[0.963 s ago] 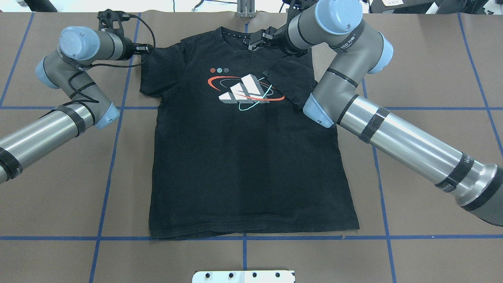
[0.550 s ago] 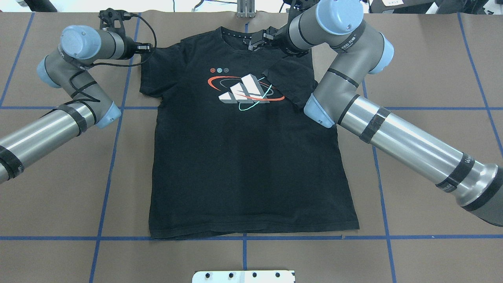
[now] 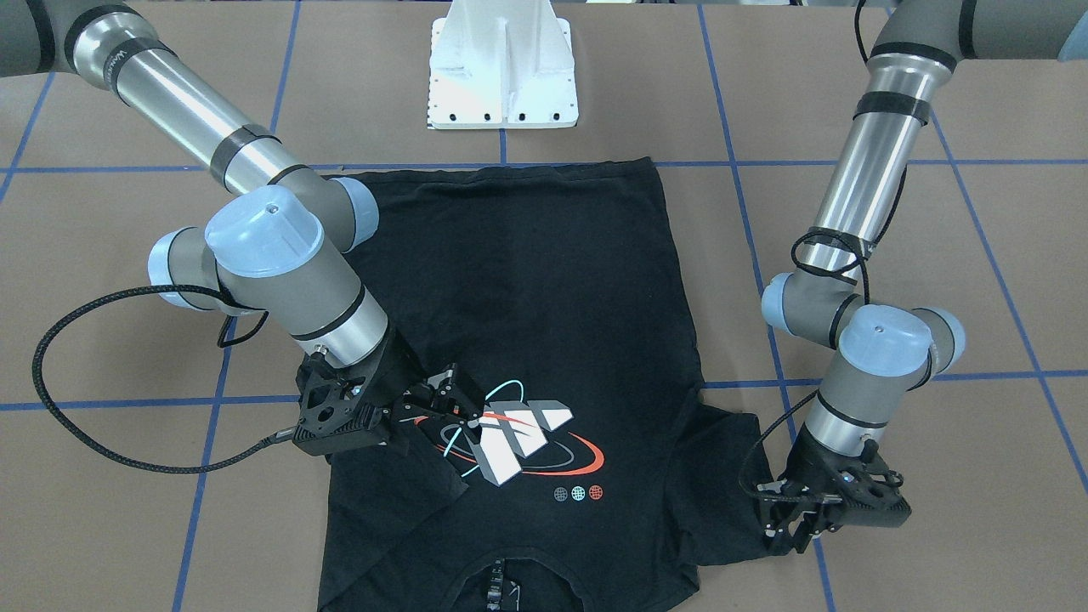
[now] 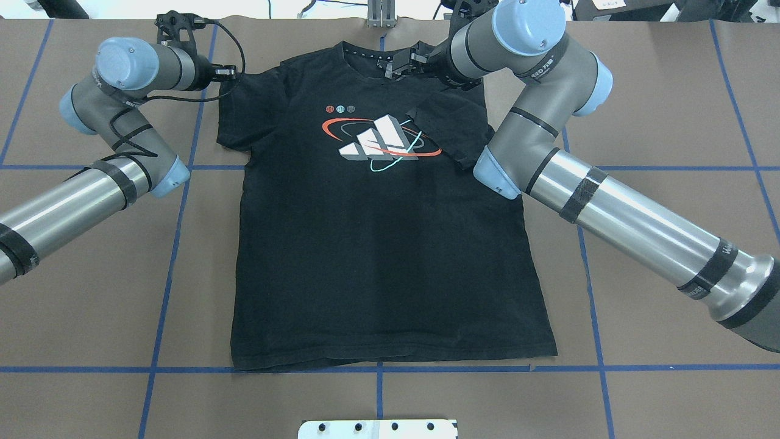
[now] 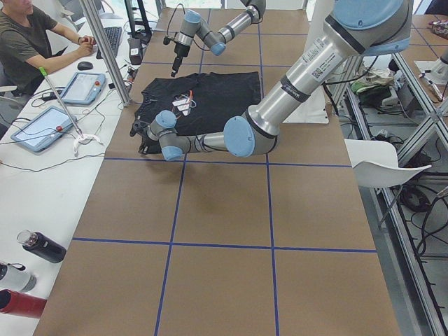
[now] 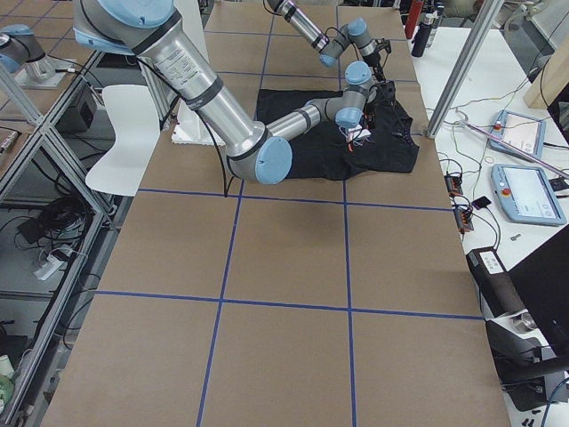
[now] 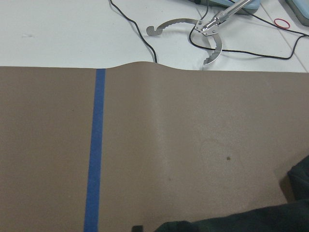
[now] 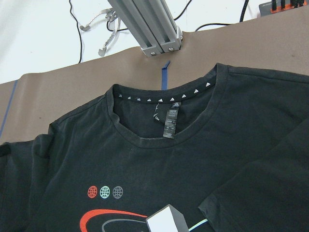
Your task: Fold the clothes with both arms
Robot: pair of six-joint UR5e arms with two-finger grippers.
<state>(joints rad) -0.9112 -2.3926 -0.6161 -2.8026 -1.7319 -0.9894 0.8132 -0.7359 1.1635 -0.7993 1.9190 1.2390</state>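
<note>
— Black T-shirt [image 4: 378,256] position?
— Flat on the brown table [image 4: 670,91], logo [image 4: 378,143] up, collar [image 8: 164,99] toward your side. One sleeve [image 4: 451,128], on the robot's right, lies folded in over the chest, reaching the logo's edge.
— Jaws?
— Spread on the right gripper [image 3: 455,404], hanging above the upper chest by the logo, nothing between them. For the left gripper [image 3: 795,531], at the edge of the other sleeve [image 4: 234,116], they're partly open; whether they're closing, you can't tell from these views.

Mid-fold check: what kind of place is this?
Probably a robotics lab workcell: brown table gridded in blue tape, aluminium frame post, teach pendants on a side bench beside a seated person.
</note>
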